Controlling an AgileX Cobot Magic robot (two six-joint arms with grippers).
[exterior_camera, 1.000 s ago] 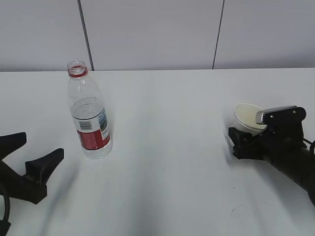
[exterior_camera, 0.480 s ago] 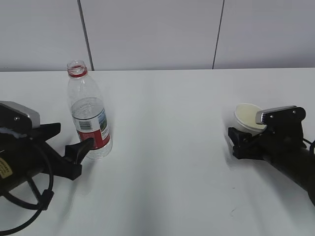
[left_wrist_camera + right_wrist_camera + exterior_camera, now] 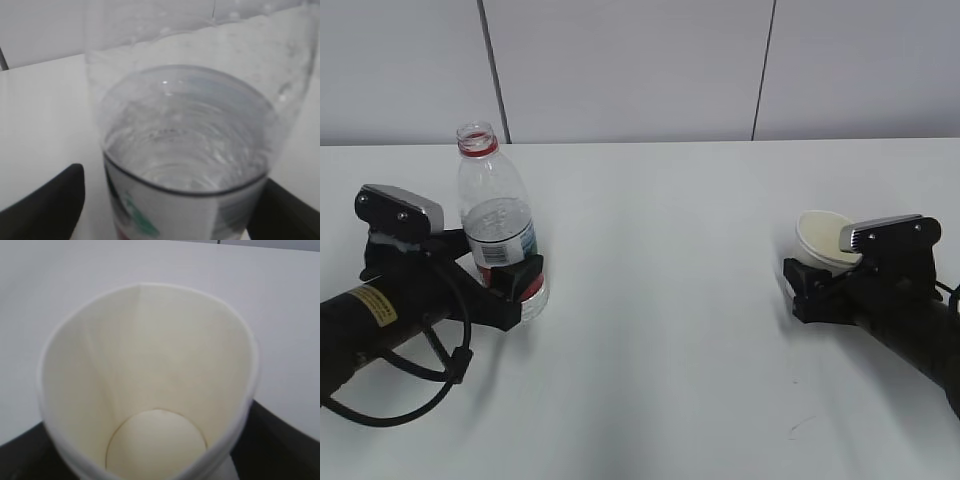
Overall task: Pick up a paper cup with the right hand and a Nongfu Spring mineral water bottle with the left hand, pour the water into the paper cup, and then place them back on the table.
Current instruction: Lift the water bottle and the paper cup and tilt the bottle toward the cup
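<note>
The Nongfu Spring mineral water bottle [image 3: 498, 215] stands upright and uncapped on the white table [image 3: 660, 330], partly full, with its red-and-white label low down. My left gripper [image 3: 508, 277] is open with a finger on each side of the label. In the left wrist view the bottle [image 3: 190, 150] fills the frame; a gap shows beside the left finger [image 3: 55, 200], while the right finger [image 3: 290, 210] is at its wall. The paper cup [image 3: 820, 236] stands on the table at the right. My right gripper [image 3: 810, 278] is shut on it. In the right wrist view the cup [image 3: 150, 390] is empty and its rim is round.
A grey panelled wall [image 3: 640, 70] runs along the table's far edge. The left arm's black cable [image 3: 410, 395] loops down near the front left. Bare tabletop lies between the bottle and the cup.
My left gripper has come in from the front left and down a little, so that its fingers now sit on either side of the bottle. The right gripper and the cup have not moved.
</note>
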